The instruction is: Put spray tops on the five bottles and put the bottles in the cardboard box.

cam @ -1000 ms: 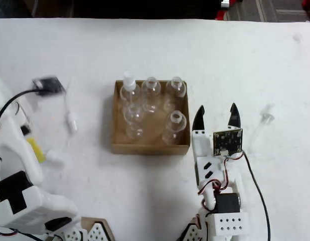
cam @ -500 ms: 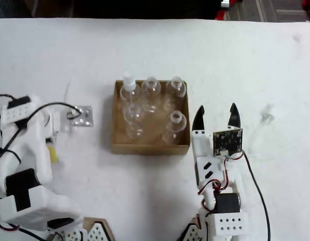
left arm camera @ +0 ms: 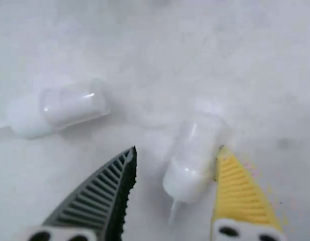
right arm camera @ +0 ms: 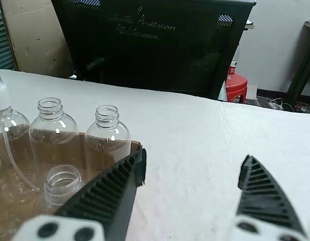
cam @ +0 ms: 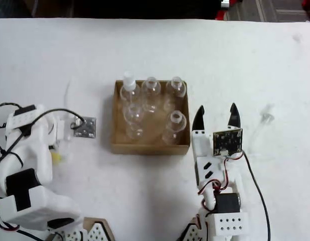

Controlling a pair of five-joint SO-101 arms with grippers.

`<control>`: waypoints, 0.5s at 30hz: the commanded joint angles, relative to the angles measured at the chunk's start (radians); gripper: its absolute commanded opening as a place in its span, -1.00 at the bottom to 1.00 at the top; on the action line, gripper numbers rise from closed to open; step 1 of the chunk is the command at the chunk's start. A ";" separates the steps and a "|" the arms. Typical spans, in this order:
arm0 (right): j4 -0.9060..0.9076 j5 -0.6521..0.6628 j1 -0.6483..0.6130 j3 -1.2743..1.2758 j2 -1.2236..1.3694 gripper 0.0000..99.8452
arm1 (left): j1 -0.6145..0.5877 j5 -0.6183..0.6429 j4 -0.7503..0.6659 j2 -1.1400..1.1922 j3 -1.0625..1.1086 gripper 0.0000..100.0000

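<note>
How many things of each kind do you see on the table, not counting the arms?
Bottles: 5
Fitted spray top: 1
Loose spray tops: 3
Cardboard box: 1
Total: 10

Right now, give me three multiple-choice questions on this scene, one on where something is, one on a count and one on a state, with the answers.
1. Where are the five bottles?
A. lying left of the box
B. standing in the cardboard box
C. lying right of the box

2. How many bottles carry a spray top?
A. one
B. three
C. five

3. How is the left pincer?
A. shut on a bottle
B. open, with a loose spray top between its fingers
C. shut on nothing

Answers:
1. B, all five stand inside the box's walls.
2. A, only the corner bottle has a white top; the other four necks are bare.
3. B, the grey and yellow fingers stand apart on either side of the loose spray top.
</note>
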 commanded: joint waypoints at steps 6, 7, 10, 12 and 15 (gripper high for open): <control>-0.001 0.014 -0.005 0.009 -0.002 -0.46 | 0.070 0.121 0.028 -0.054 -0.014 -0.62; -0.001 0.014 -0.005 0.009 -0.002 -0.46 | 0.076 0.143 0.031 -0.054 -0.020 -0.62; -0.001 0.014 -0.005 0.009 -0.002 -0.46 | 0.087 0.239 0.031 -0.054 -0.051 -0.62; -0.001 0.014 -0.005 0.009 -0.002 -0.46 | 0.087 0.354 0.044 -0.054 -0.086 -0.62; -0.001 0.014 -0.004 0.009 -0.002 -0.46 | 0.079 0.442 0.155 -0.053 -0.161 -0.63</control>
